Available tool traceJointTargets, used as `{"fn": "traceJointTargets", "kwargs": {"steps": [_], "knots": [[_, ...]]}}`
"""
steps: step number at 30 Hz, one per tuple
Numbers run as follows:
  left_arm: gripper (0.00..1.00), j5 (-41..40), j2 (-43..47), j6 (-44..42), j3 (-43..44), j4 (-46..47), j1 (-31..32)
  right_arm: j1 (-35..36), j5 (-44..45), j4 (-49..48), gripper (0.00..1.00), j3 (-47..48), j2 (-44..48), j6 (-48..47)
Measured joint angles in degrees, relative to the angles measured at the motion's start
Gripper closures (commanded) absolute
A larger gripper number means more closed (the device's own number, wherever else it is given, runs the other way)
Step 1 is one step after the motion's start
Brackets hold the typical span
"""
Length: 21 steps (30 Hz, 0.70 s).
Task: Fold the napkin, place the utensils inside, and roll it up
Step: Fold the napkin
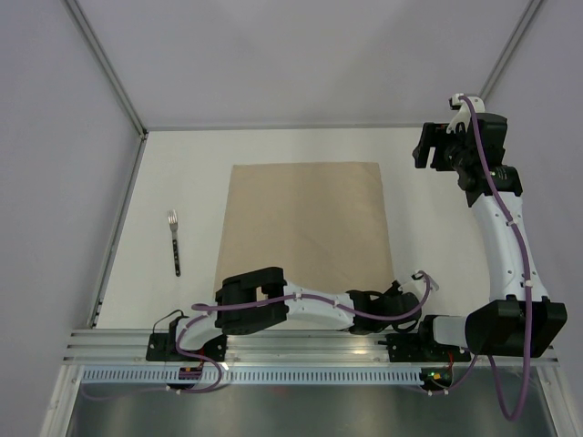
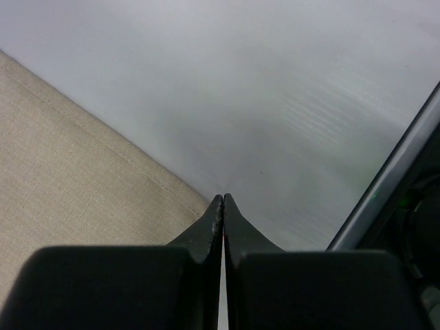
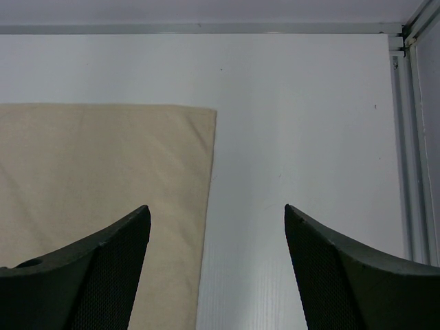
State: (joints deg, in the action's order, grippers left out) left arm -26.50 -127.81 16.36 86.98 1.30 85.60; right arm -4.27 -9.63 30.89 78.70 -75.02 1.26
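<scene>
Fixed view high above the table (image 1: 182,173), left wrist low, right wrist higher, all sharing the napkin (image 1: 305,218)

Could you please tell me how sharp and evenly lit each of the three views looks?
Top external: evenly lit, napkin and fork crisp. Left wrist: table blurry, left end effector dark. Right wrist: sharp, right end effector shadowed, no glare.

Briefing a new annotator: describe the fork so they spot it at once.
Find the big tan napkin lying flat mid-table. On the bare white table to its left, clear of the cloth, lies the fork. It's the only slim thing there: dark handle, silvery prongs at the far end.
</scene>
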Motion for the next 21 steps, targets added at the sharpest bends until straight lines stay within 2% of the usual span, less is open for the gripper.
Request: {"fn": "traceJointTargets", "kwargs": {"steps": [5,6,8,9,10,16,21], "knots": [[0.98,2.29,0.02,0.11,1.62,-0.57,0.02,-0.02,0.00,0.31,0.16,0.33,0.02,-0.04],[0.95,2.64,0.02,0.15,2.03,-0.68,0.02,-0.02,0.00,0.44,0.16,0.50,0.04,-0.04],[0.82,2.67,0.02,0.26,2.86,-0.76,0.09,-0.02,-0.02,0.44,0.16,0.85,0.04,-0.04],[0.81,2.62,0.02,0.24,3.13,-0.87,0.09,-0.02,-0.02,0.44,0.16,0.98,0.04,-0.04],[0.75,2.47,0.04,0.15,3.41,-1.29,0.11,-0.02,-0.09,0.46,0.16,1.07,0.07,-0.04],[0.71,-0.92,0.09,-0.50,3.39,-5.64,0.20,-0.07,-0.76,0.87,0.16,1.16,0.07,-0.04],[0.62,-3.23,0.09,-0.76,3.39,-8.31,0.31,-0.07,-1.07,1.09,0.16,1.20,0.07,-0.02]]}}
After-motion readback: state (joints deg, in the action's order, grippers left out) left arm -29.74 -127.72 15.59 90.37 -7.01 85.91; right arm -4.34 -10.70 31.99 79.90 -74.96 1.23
